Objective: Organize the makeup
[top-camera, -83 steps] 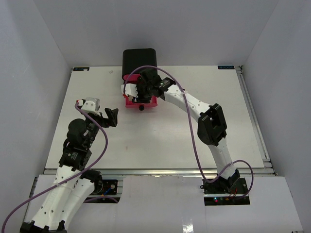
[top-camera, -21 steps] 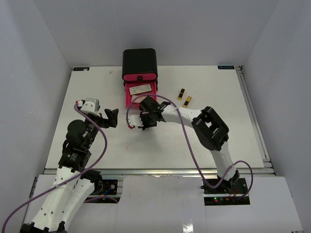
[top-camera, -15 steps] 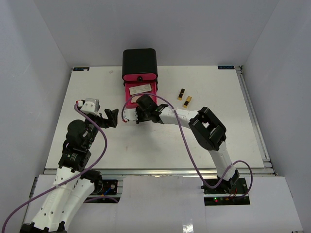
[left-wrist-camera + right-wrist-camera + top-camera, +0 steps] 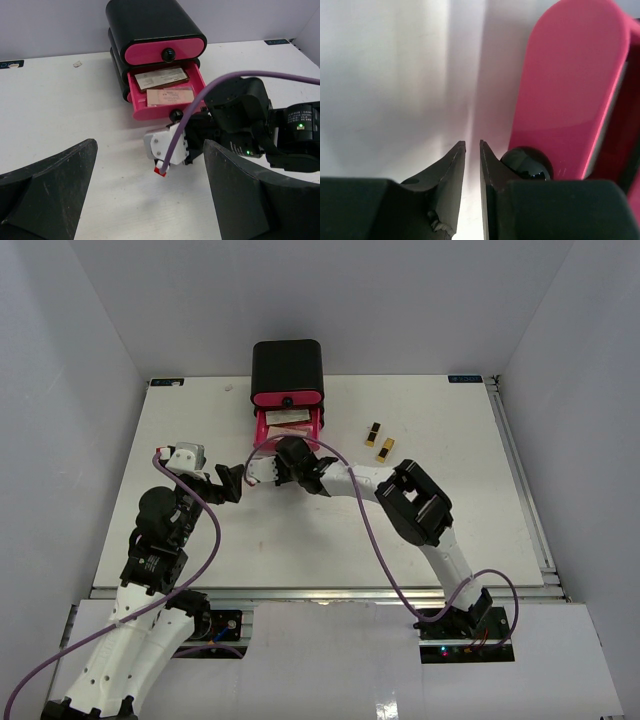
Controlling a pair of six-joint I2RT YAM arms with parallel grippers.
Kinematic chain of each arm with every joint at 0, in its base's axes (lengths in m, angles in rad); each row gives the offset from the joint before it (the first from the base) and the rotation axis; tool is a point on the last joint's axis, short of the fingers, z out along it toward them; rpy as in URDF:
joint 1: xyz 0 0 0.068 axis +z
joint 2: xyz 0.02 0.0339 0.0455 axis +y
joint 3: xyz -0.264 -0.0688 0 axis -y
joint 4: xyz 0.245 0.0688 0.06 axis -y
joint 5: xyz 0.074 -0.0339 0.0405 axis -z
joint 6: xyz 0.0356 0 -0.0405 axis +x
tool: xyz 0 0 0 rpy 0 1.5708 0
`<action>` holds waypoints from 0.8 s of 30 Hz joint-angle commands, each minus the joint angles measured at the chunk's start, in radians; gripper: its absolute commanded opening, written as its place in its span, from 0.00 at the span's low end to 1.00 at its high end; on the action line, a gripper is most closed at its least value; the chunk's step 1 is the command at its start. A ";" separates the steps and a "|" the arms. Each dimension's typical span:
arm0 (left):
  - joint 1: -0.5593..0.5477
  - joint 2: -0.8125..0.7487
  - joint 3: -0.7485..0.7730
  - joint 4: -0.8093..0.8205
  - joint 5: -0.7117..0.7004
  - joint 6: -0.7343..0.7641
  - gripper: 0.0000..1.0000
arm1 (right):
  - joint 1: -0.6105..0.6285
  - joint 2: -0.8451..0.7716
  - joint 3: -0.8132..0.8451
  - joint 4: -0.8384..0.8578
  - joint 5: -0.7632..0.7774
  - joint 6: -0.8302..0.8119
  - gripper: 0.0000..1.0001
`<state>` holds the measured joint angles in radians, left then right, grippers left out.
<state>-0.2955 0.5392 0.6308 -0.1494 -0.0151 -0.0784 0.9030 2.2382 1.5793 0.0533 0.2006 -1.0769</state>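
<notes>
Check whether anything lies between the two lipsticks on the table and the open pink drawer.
Nothing visible does: bare table separates the lipsticks from the lower drawer. The right gripper sits at the drawer's front, off that path.

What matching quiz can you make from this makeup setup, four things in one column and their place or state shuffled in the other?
Things:
1. upper drawer
2. lower drawer
3. two lipsticks
4. left gripper

Place or state:
A. wide open, holding nothing
B. lying on the table, right of the black box in the top view
C. shut
D. open, with two flat makeup cases inside

Pairs: 1-C, 2-D, 3-B, 4-A
</notes>
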 commanded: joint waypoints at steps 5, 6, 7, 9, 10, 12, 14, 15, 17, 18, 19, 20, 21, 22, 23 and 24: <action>0.007 -0.012 -0.002 0.010 0.010 -0.001 0.98 | -0.059 0.075 0.230 0.068 0.020 -0.046 0.25; 0.007 -0.012 -0.002 0.010 0.010 -0.001 0.98 | -0.065 0.087 0.251 0.065 0.018 -0.048 0.25; 0.006 -0.012 -0.002 0.010 0.010 0.000 0.98 | -0.069 0.096 0.268 0.063 0.013 -0.051 0.25; 0.006 -0.011 -0.002 0.010 0.011 0.000 0.98 | -0.087 0.119 0.309 0.055 0.002 -0.054 0.26; 0.006 -0.010 -0.002 0.010 0.010 0.000 0.98 | -0.093 0.133 0.331 0.053 -0.002 -0.058 0.27; 0.007 -0.010 -0.003 0.010 0.008 0.000 0.98 | -0.101 0.158 0.368 0.052 -0.012 -0.067 0.27; 0.007 -0.009 -0.004 0.010 0.007 0.000 0.98 | -0.114 0.165 0.393 0.042 -0.029 -0.069 0.27; 0.007 -0.008 -0.005 0.010 0.007 0.000 0.98 | -0.119 0.161 0.395 0.032 -0.041 -0.066 0.27; 0.007 -0.006 -0.003 0.010 0.008 0.000 0.98 | -0.123 0.135 0.379 -0.001 -0.085 -0.053 0.27; 0.007 -0.005 -0.003 0.011 0.008 0.000 0.98 | -0.123 0.112 0.358 -0.025 -0.122 -0.044 0.27; 0.007 -0.004 -0.003 0.011 0.009 0.000 0.98 | -0.122 0.089 0.337 -0.049 -0.158 -0.034 0.27; 0.007 -0.004 -0.003 0.011 0.011 0.000 0.98 | -0.122 0.069 0.318 -0.074 -0.192 -0.023 0.27; 0.008 -0.003 -0.004 0.011 0.011 -0.001 0.98 | -0.122 0.045 0.314 -0.147 -0.265 -0.007 0.27; 0.009 -0.002 -0.005 0.011 0.012 -0.001 0.98 | -0.122 0.021 0.311 -0.221 -0.338 0.009 0.27; 0.009 -0.001 -0.005 0.012 0.013 -0.002 0.98 | -0.122 -0.001 0.314 -0.281 -0.416 0.022 0.27; 0.009 0.001 -0.005 0.013 0.013 -0.003 0.98 | -0.122 -0.022 0.317 -0.339 -0.495 0.034 0.27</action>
<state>-0.2955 0.5377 0.6296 -0.1493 -0.0151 -0.0783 0.7779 2.3692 1.8967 -0.0513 0.0318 -1.1099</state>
